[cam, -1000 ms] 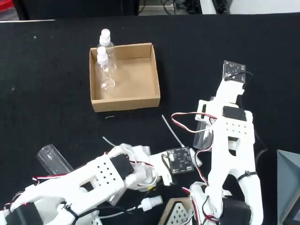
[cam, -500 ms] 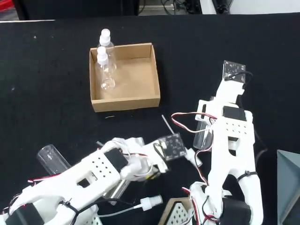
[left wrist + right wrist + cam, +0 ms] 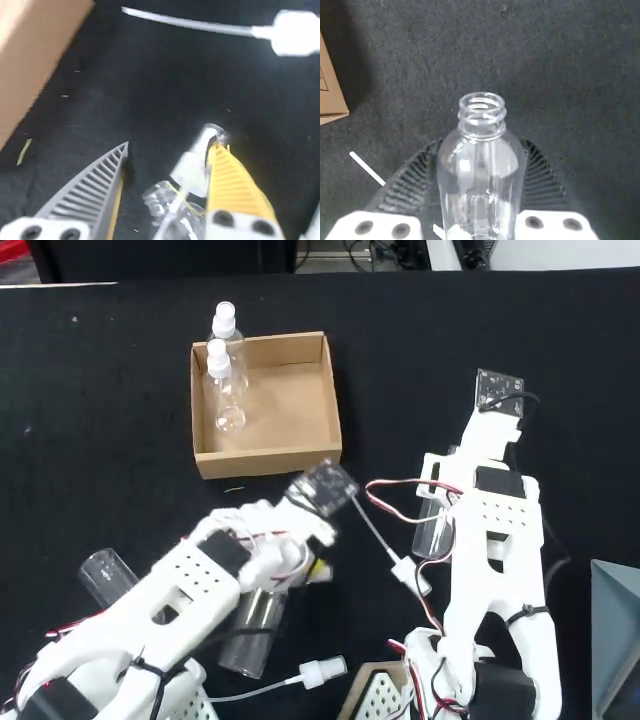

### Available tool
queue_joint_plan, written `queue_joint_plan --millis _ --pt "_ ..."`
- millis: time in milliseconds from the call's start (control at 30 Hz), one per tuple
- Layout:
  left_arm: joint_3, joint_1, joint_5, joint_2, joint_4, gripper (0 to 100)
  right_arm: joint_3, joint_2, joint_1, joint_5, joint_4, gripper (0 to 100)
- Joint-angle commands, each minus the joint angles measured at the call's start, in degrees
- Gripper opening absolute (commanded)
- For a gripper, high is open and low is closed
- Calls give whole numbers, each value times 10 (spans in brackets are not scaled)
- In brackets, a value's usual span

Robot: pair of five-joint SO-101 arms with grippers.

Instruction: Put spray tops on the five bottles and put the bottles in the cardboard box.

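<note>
1. Near the middle of the black table (image 3: pixel 100 390), the left gripper (image 3: pixel 170 146) had its grey and yellow fingers apart. A clear plastic bottle with a white spray top (image 3: pixel 187 175) lay between them, against the yellow one.
2. The brown cardboard box (image 3: pixel 270 458) stood near, just beyond this gripper, so the left arm was probably the better one to reach it.
3. A loose white spray top with a thin tube (image 3: pixel 405 570) lay between the arms.
4. The right gripper (image 3: pixel 481 145) was clamped on an upright clear bottle without top (image 3: pixel 480 165), well apart from the box.
</note>
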Motion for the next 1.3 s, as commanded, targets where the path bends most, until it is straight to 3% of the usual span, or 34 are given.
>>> queue_joint_plan --millis 0,200,433,667,900,1267 --pt "-50 -34 32 -1 -5 230 -3 -31 24 -4 -15 114" --pt "-57 -32 28 -7 10 230 -3 -31 24 -2 -15 114" --pt "-143 -30 28 0 128 230 -5 -31 25 -1 -15 114" --pt "-151 29 -4 10 167 230 -5 -31 29 -1 -14 114" --pt "-204 46 -6 114 190 230 -5 -31 33 -2 -14 114" --pt "-277 48 -70 279 196 202 -5 -31 33 -1 -14 114"
